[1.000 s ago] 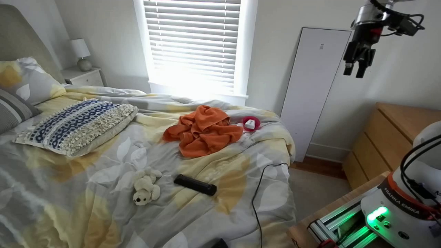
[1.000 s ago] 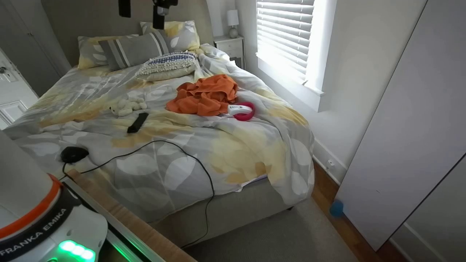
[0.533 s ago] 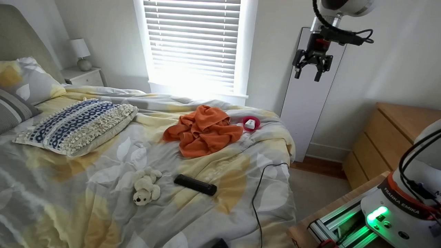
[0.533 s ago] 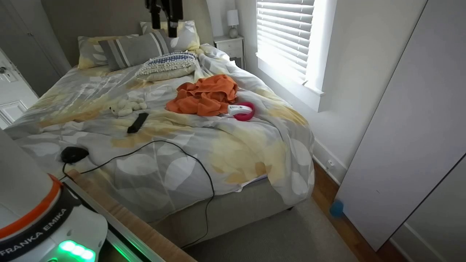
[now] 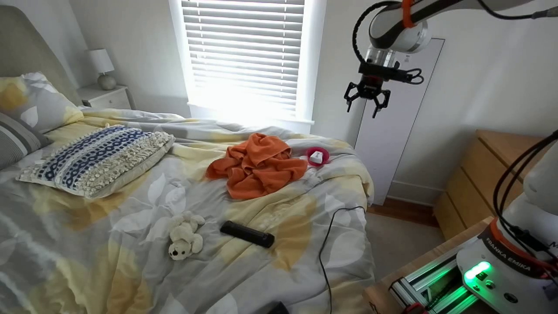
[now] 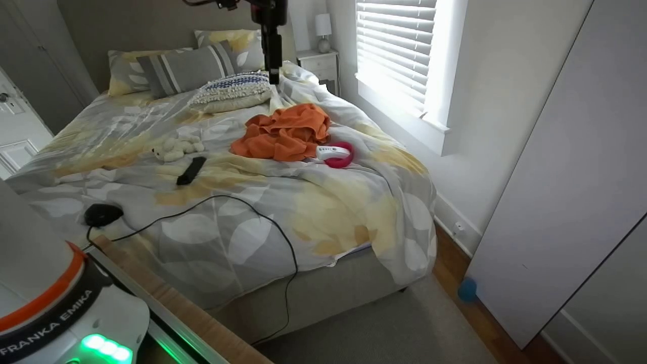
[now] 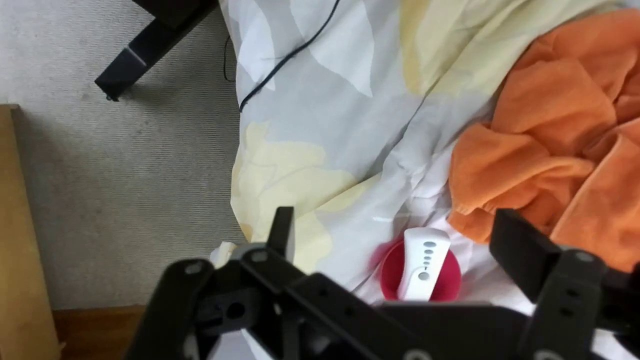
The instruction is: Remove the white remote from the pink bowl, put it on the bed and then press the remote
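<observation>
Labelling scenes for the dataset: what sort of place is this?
Most likely a bedroom in a home: there's a bed with pillows at its head and a nightstand beside it.

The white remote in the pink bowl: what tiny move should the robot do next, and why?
I'd probably lower the open fingers a little toward the white remote. In the wrist view it shows between them, one end past the rim of the pink bowl; in both exterior views the fingers are high in the air, too far up to grab it.
</observation>
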`<state>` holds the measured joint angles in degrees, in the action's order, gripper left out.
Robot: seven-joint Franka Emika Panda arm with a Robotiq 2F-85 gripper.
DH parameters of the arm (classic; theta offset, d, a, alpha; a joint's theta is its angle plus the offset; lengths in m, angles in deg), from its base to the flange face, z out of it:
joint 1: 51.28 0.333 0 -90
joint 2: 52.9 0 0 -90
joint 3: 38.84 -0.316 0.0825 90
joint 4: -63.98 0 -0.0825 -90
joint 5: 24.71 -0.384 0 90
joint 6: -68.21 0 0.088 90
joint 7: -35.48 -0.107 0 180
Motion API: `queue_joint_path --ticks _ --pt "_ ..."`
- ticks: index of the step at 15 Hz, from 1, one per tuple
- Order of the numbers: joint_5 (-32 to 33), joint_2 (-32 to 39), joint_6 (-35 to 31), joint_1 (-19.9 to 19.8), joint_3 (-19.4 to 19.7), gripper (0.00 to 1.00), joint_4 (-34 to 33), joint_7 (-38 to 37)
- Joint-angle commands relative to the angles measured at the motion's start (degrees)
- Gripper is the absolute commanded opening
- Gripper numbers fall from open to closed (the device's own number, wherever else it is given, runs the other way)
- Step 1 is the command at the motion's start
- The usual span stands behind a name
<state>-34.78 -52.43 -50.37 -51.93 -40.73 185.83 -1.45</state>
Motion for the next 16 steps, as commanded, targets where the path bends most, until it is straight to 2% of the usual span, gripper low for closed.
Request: queue_joint_path --ticks 1,6,8,10,11,12,16 --pt "1.5 9.6 -4.9 1.2 0.6 1.0 -5.5 -12.2" --pt "5.7 22.6 -10.8 4.5 2.3 1.0 -14.1 -22.3" --pt "8.5 27.6 -11.5 6.2 3.2 1.0 -18.0 -23.5" --pt "10.5 31.7 -9.9 7.1 3.7 1.0 -22.1 -21.1" --pt "10.0 33.0 -9.3 6.9 3.3 1.0 -23.7 -18.9" --pt "8.4 29.5 -11.3 6.8 3.5 1.0 -19.0 -20.1" --pt "8.5 32.7 -11.1 7.1 3.7 1.0 -22.6 -18.8"
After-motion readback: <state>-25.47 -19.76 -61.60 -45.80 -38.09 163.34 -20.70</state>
